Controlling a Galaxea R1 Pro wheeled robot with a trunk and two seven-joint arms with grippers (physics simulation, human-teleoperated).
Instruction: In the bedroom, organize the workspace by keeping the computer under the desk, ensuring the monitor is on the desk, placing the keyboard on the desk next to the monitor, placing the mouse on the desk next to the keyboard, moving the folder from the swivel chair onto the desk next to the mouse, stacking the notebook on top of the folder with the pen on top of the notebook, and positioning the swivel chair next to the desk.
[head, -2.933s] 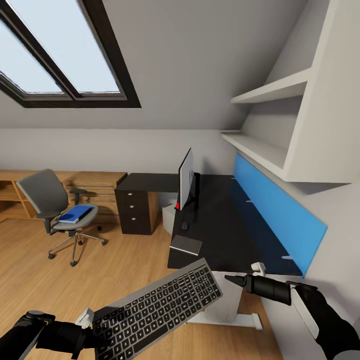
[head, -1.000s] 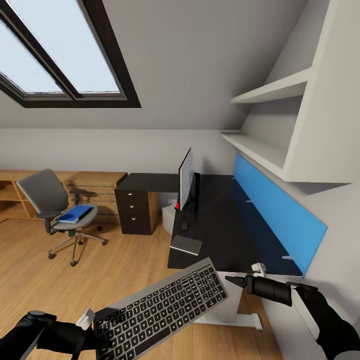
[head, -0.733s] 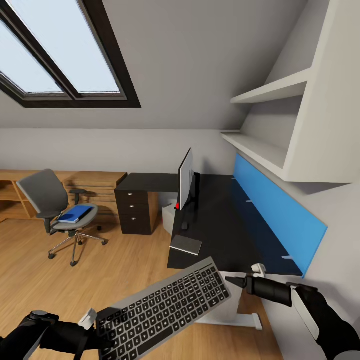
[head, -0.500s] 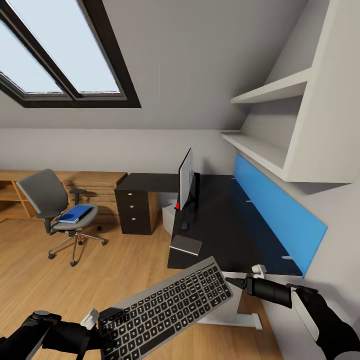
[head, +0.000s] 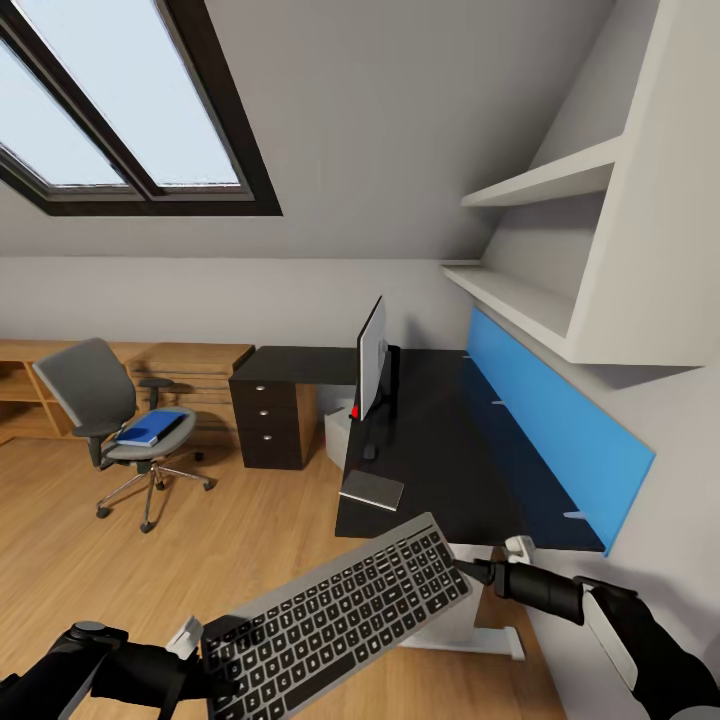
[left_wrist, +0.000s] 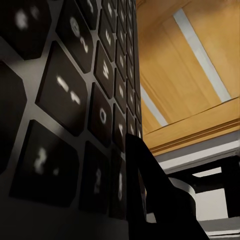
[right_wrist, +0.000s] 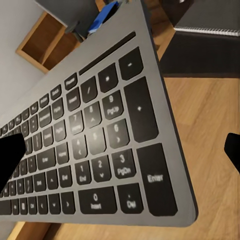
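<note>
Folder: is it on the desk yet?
No, the folder lies on the chair seat, well apart from the desk.

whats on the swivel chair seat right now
A blue folder lies on the swivel chair seat. Whatever the folder covers cannot be seen.
</note>
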